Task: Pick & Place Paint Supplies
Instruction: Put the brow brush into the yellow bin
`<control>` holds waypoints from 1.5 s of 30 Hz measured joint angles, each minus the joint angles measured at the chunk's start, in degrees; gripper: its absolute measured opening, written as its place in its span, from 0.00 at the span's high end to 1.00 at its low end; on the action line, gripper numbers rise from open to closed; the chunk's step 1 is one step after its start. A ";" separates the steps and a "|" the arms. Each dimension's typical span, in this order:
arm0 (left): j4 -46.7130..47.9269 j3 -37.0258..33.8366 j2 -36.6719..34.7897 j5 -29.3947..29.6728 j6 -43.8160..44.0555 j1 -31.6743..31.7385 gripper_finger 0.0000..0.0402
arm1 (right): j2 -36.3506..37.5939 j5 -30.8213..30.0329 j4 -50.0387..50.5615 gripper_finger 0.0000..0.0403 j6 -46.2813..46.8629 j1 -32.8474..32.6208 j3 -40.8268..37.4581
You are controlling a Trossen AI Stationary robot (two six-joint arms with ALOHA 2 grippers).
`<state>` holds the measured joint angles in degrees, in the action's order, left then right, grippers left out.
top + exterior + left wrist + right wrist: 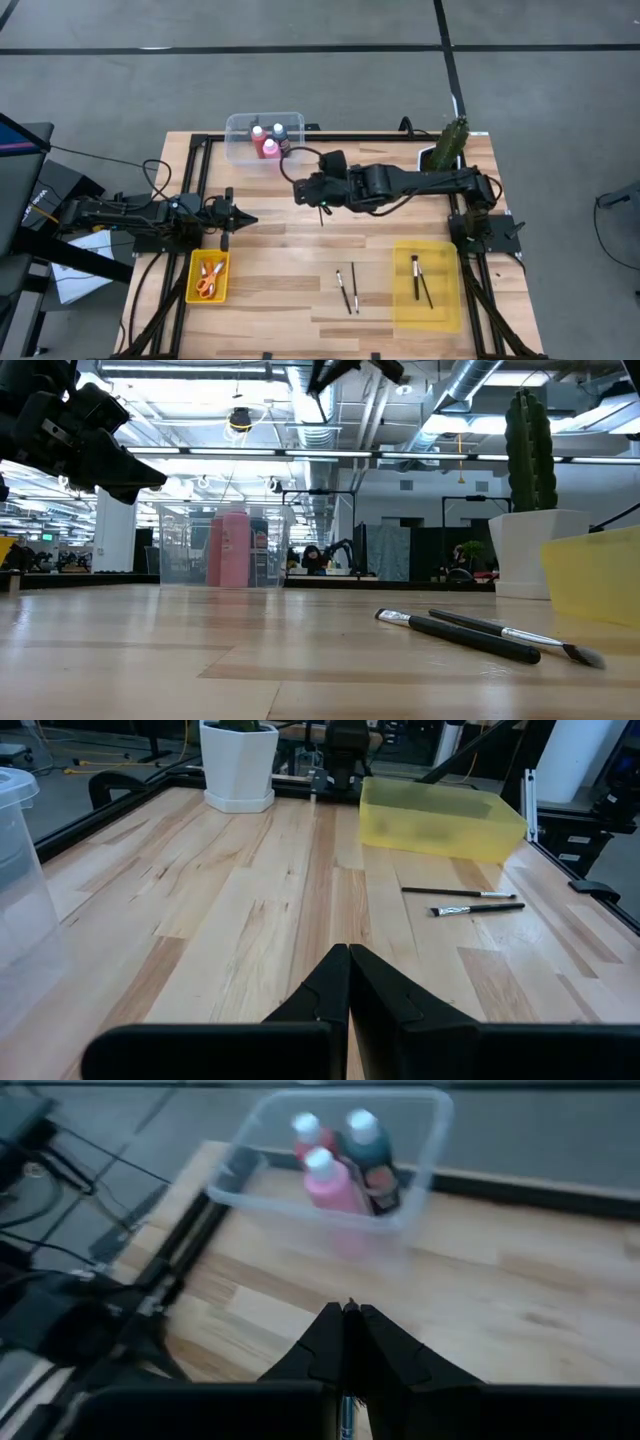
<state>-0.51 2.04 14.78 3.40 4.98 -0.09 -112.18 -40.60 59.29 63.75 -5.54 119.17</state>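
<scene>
- Hovering above the middle of the table [270, 250], the right gripper [345, 1315] reaches in from the right side toward the clear bin [238, 152].
- Its fingers are pressed together on what looks like a thin brush [322, 216], which hangs down below them. Little of the brush shows.
- The clear bin sits at the far edge and holds three white-capped bottles standing upright: red [258, 133], pink [268, 148] and dark [280, 133].
- The left gripper [245, 218] waits at the left side, raised off the wood, with its fingers closed on nothing.
- A small yellow tray [192, 262] lies near the left arm. In it are orange-handled scissors [206, 287].
- Two loose brushes [346, 290] lie side by side on the bare wood toward the near edge, between the tray and the yellow bin [405, 300].
- The yellow bin is on the right and holds two more brushes [420, 280], which lie side by side.
- A green plant [452, 143] in a white pot stands at the far right corner.
</scene>
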 joint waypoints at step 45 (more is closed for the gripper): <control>0.01 0.00 0.01 0.04 -0.01 -0.01 1.00 | 51.01 13.98 -35.66 0.97 -26.93 -13.52 -51.99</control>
<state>-0.50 2.04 14.79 3.44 4.97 -0.10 -61.17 -26.62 23.64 36.82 -19.06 67.18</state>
